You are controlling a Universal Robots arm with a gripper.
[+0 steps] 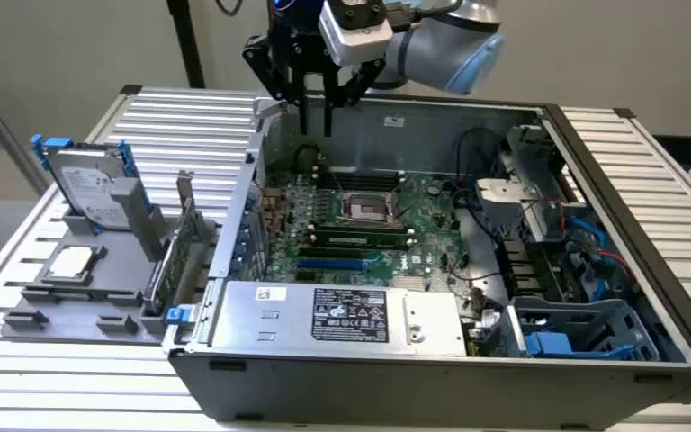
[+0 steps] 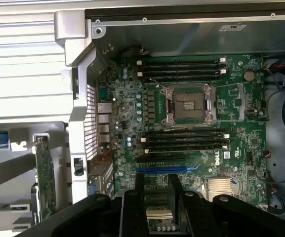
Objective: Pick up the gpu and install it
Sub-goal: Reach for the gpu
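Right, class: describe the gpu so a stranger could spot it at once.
Beside the open computer case, at the exterior view's left, sits a grey holder. The gpu stands on edge at its side nearest the case. Unlike the blue-railed hard drive and square CPU chip, it is a thin green card.

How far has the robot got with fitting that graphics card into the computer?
Nothing looks done yet. The gpu stands in the grey holder outside the case, untouched. The hand hovers open and empty above the case. Picking up and installing both remain; the blue slot is bare.
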